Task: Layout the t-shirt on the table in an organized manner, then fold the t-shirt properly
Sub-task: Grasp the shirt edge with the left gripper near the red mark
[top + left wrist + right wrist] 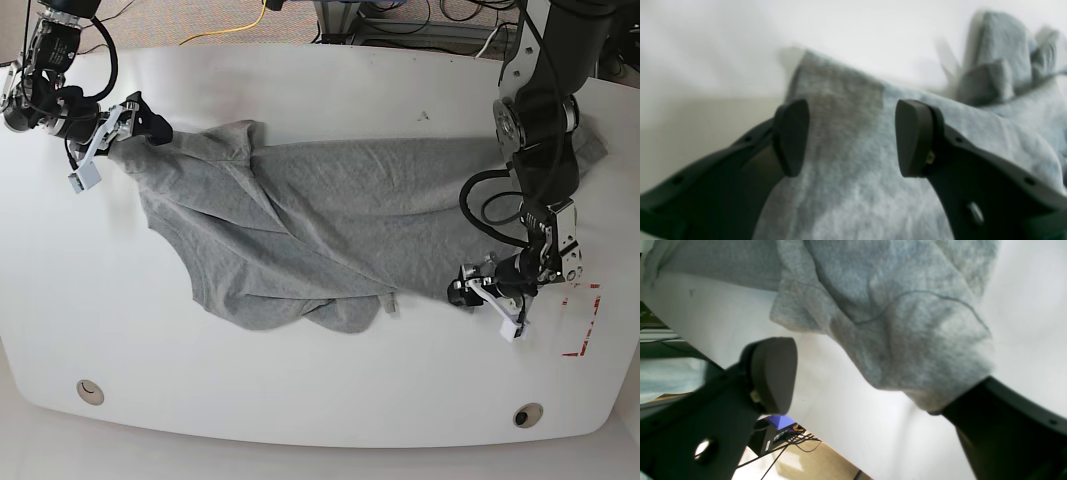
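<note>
No lettering or label could be read anywhere: the shirt [330, 225] showed only plain heather grey on the side facing up, and whatever was on the purple box [781, 421] below the table edge was too small to make out.

The shirt lay on the white table [300, 390], stretched long from one arm to the other, crumpled rather than flat. Its near edge bunched into folds around the middle of the table, and a flap was turned over toward the end by the right gripper [128, 118]. The other end reached the left gripper [487, 290] and ran on under that arm toward the far corner.

The right gripper sat at the shirt's sleeve end with its fingers well apart (one pad bare in the wrist view, the other with a lump of grey cloth draped over it). I could not tell whether anything was actually pinched; the gap looked wide.

The left gripper's pads [791, 136] also stood apart, with cloth spread below and between them and nothing clamped. A bunched knot of fabric rose beyond them.

Near the left gripper a red dashed marking [585, 320] showed on the table, clear of the shirt. Two round grommets [89, 390] sat along the near edge, and cables [790, 443] trailed on the floor beneath.
</note>
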`<state>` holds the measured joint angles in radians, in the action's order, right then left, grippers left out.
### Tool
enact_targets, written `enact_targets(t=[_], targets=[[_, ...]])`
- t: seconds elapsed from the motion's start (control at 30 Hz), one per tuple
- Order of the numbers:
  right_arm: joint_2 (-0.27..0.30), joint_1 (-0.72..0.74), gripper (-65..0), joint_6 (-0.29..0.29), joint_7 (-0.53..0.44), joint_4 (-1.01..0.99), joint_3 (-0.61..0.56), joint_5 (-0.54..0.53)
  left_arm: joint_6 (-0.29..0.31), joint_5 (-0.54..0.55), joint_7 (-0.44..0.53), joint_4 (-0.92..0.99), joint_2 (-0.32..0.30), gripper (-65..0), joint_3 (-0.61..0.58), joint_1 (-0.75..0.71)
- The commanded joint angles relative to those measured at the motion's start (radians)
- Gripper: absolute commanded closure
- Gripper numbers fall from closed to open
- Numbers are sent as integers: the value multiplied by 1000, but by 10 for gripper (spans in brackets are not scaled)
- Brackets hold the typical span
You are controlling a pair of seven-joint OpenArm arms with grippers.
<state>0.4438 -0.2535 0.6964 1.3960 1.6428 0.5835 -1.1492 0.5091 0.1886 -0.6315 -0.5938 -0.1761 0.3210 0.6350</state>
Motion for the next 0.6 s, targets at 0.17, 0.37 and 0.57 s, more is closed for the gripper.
enact_targets(t=[0.17, 0.37, 0.57], targets=[[22, 7, -530, 2, -13, 17, 8, -18, -30, 13, 40, 25, -24, -387, -1, 69], [22, 18, -530, 2, -14, 17, 10, -21, -31, 12, 42, 25, -56, -387, -3, 70], [22, 26, -530, 2, -14, 17, 10, -21, -31, 12, 42, 27, -58, -387, -38, 70]])
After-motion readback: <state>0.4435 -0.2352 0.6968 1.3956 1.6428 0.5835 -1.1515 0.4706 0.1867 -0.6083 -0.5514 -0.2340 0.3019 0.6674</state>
